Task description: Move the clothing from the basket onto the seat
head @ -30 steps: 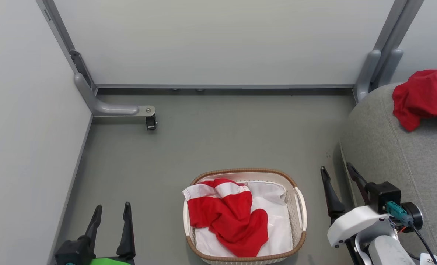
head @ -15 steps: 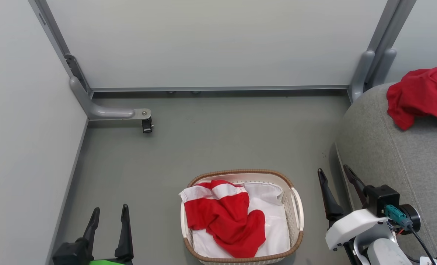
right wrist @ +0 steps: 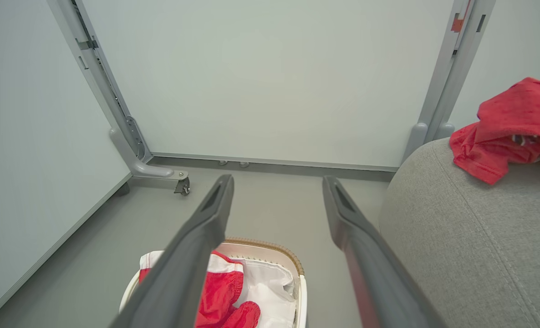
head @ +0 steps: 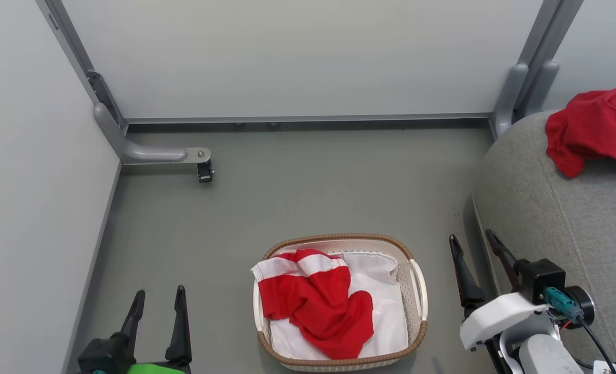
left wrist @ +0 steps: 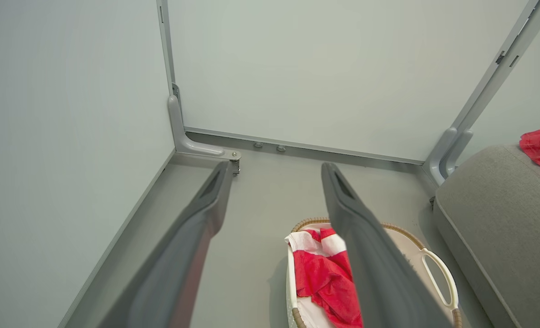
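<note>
The grey floor (head: pixel 297 192) was bordered by pale wall panels (head: pixel 297 57). A grey metal foot (head: pixel 152 154) with a small black caster (head: pixel 204 171) stood near the left corner.

Bright, even, diffuse light falls from overhead, and the pale walls (head: pixel 308 57) show no glare. Shadows are soft: a faint one lies on the floor (head: pixel 287 197) left of the basket (left wrist: pixel 404 243), a darker one at the foot of the seat (head: pixel 557 208). The head view is sharp throughout. In the wrist views the fingers (left wrist: pixel 183 255) of the left gripper (left wrist: pixel 274 171) and those of the right gripper (right wrist: pixel 277 182) blur toward the bottom edge, and the frame posts (right wrist: pixel 456 68) splay outward with wide-angle stretch.
</note>
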Robot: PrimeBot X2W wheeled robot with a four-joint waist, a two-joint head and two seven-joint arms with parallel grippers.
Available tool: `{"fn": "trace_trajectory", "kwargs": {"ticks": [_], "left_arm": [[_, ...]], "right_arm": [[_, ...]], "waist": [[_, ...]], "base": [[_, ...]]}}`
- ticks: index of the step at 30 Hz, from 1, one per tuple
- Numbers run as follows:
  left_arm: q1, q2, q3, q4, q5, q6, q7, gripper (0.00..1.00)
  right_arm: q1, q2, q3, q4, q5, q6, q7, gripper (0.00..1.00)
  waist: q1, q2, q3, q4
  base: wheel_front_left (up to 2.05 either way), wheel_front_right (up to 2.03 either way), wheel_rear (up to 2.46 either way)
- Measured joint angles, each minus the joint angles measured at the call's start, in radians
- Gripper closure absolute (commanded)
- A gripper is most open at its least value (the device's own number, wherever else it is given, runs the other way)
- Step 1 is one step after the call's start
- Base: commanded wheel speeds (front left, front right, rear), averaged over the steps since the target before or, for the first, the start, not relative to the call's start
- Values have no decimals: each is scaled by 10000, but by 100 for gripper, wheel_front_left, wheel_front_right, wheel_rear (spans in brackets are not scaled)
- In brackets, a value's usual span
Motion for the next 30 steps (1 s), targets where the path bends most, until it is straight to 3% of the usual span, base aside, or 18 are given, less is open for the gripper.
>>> {"fn": "trace_trajectory", "kwargs": {"ticks": [10,16,21,30], "left_arm": [[-673,-6,-470,-31,199,-12,0,0],[-2103,4,-1160,437,667,-44,0,0],[-3767,249,-2696,1285,803,-46,-4,0],[-6759,387,-5356,3990,608,-58,-4,0]], "right_arm": [[-453,2,-180,-278,-161,0,0,0],[-1065,2,-454,-508,-510,0,0,0],[-1756,0,-667,-853,-938,0,2,0],[-2698,-4,-901,-2036,-1354,0,0,0]], "waist": [[0,0,561,-67],[0,0,1404,-155],[0,0,2355,-285],[1,0,4446,-641]], "base": [[0,0,0],[0,0,0],[0,0,0],[0,0,0]]}}
